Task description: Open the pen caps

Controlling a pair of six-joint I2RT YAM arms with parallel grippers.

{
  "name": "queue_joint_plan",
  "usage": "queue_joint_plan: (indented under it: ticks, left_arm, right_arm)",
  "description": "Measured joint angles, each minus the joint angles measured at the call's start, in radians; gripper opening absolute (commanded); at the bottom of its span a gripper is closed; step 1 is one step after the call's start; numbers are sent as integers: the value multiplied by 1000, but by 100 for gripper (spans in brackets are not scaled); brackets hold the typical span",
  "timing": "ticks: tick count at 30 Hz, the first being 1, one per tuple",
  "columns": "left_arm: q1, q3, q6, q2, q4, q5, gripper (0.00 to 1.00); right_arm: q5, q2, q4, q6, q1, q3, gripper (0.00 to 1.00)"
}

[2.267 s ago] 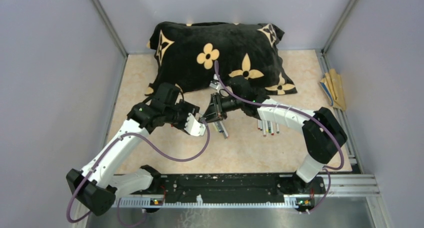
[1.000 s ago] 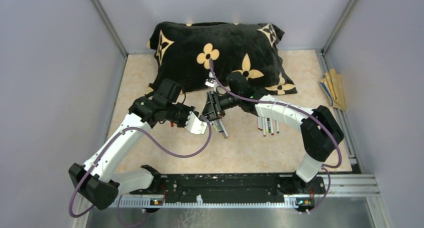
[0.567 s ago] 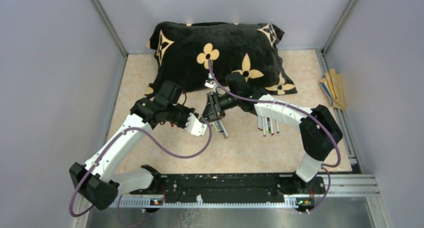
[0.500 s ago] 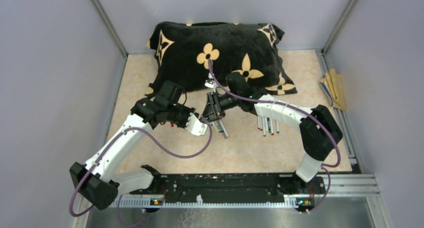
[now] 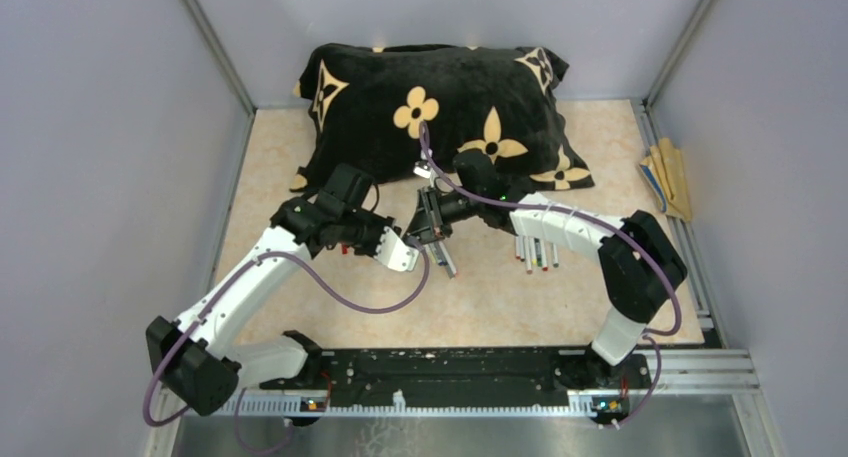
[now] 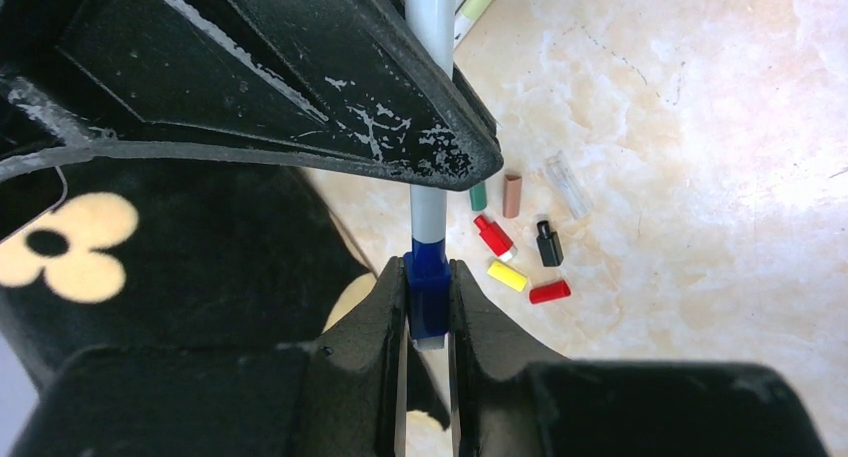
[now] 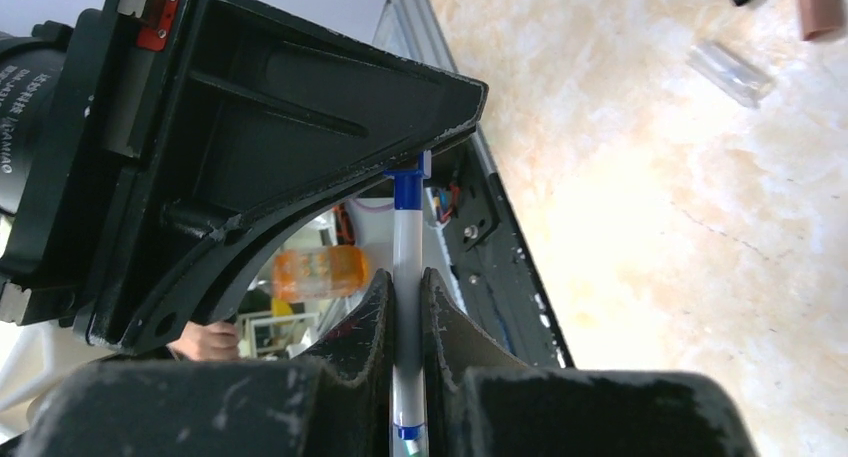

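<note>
**Near edge.** A black rail [image 5: 480, 369] along the near side of the table [image 5: 500, 307] carries both arm bases. The left arm [image 5: 240, 297] rises from the near left and the right arm [image 5: 575, 229] from the near right. Both reach inward and meet over the middle of the table.

**Centre, left gripper** [image 6: 428, 282]. It is narrowed to a slit, with its two black fingers [image 6: 375, 317] pinching the blue cap [image 6: 428, 302] from either side. The cap sits on the end of a white-barrelled pen [image 6: 428, 202], and no gap shows between cap and barrel.

**Centre, right gripper** [image 7: 405, 280]. It is likewise almost closed, its fingers clamped on the barrel of the same pen a little way along from the cap. The pen thus spans the short space between the two grippers, held off the table.

**Table surface.** Just right of the grippers a few loose pens lie on the tan top. Further right, partly under the right forearm, a row of pens [image 5: 536, 251] lies side by side with the coloured ends toward the near side. The left wrist view shows loose caps [image 6: 520, 247] scattered on the table close to the pillow's edge: two red, one yellow, one black, one green, one brown and one clear.

**Far side.** A black pillow [image 5: 440, 107] with tan flower motifs fills the back of the table, just beyond the two grippers. A folded tan cloth [image 5: 668, 179] lies at the far right edge, well apart from the pens.
</note>
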Motion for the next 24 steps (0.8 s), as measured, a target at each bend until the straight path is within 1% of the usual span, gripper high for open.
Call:
queue_joint_plan:
  ticks: [3, 9, 10, 13, 15, 19, 22, 24]
  left_arm:
    - [2, -18, 3, 26, 22, 6, 0]
    - [46, -27, 41, 68, 90, 120, 0]
    - [58, -27, 51, 72, 100, 119, 0]
    - [181, -27, 70, 96, 102, 0, 0]
    - [233, -30, 81, 115, 108, -50, 0]
    - [257, -50, 94, 127, 116, -93, 0]
    - [259, -53, 64, 136, 123, -84, 0]
    - [258, -50, 11, 157, 133, -55, 0]
  right_arm:
    - [37, -14, -7, -21, -7, -33, 0]
    - [141, -101, -24, -95, -24, -102, 0]
    - [149, -118, -31, -113, -27, -110, 0]
    - [133, -209, -164, -150, -47, -175, 0]
    - [132, -249, -227, -167, -56, -202, 0]
    - [153, -285, -316, -202, -70, -214, 0]
    - [257, -322, -369, -231, -80, -214, 0]
    - [390, -354, -395, -247, -82, -215, 0]
